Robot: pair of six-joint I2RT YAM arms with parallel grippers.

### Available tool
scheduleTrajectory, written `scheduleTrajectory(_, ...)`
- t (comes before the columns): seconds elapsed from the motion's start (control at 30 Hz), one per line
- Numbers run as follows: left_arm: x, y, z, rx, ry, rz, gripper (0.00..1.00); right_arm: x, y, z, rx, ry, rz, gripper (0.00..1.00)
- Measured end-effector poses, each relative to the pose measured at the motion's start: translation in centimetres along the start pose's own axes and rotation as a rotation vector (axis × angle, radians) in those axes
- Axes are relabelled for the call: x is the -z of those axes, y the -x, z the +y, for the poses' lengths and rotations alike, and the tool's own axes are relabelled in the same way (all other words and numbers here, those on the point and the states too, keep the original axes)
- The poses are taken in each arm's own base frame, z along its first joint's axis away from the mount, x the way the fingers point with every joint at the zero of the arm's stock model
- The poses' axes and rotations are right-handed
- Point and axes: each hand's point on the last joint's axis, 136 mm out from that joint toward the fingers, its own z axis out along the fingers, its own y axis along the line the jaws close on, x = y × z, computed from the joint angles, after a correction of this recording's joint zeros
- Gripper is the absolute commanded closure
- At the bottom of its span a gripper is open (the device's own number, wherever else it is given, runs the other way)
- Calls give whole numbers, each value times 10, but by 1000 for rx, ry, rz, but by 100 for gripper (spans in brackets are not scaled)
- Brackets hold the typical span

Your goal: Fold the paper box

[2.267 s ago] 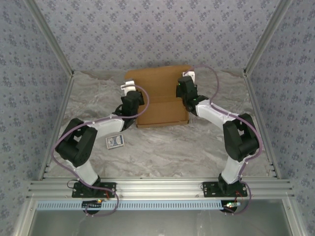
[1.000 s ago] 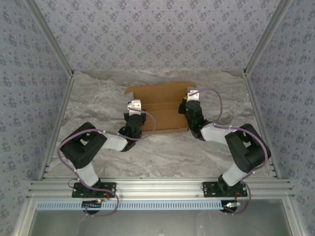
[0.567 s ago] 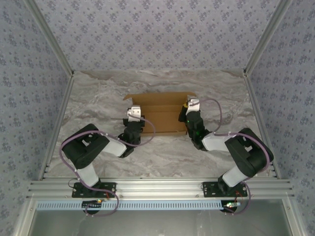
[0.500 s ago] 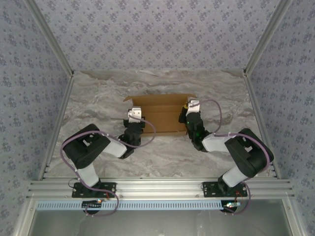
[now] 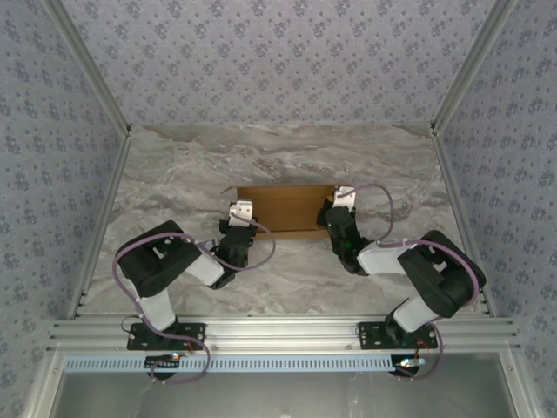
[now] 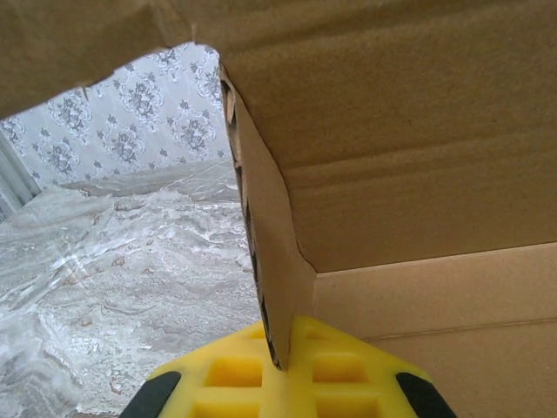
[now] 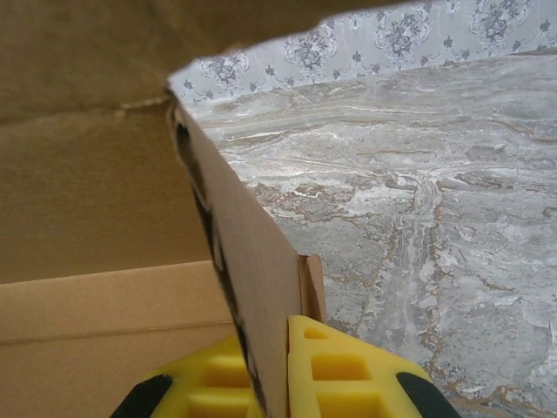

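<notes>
I see the paper box (image 5: 280,209) lying between both arms. Left gripper (image 6: 280,366) is pinched onto its left side wall, right gripper (image 7: 275,370) clamped onto its right wall.

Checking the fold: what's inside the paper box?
Inside the paper box: bare cardboard panels, a side flap at each end pinched by the left gripper and right gripper. Its lid hides the middle from above.

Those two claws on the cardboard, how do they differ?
The left gripper pinches the left side flap of the paper box; the right gripper pinches its right one. From above, the right gripper sits slightly farther back than the left. Both are shut on an upright flap with yellow fingers.
</notes>
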Motion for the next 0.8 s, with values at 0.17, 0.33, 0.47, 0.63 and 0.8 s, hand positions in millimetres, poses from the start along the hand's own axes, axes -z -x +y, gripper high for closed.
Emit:
scheduleTrajectory(0.17, 2, 0, -3, -11, -7, -2, 96, 4, 0, -5, 1, -21, 20, 85)
scheduleTrajectory(0.33, 2, 0, -4, -25, -9, -7, 98, 7, -10, -11, 17, -42, 67, 83)
scheduleTrajectory(0.47, 4, -2, -7, -48, -14, -11, 100, 9, -19, -16, 34, -55, 100, 81)
scheduleTrajectory(0.63, 4, -1, -7, -68, -8, -16, 100, 12, -18, -17, 38, -55, 111, 77)
scheduleTrajectory(0.8, 5, -1, -7, -84, -7, -16, 100, 21, -5, -16, 26, -39, 98, 70)
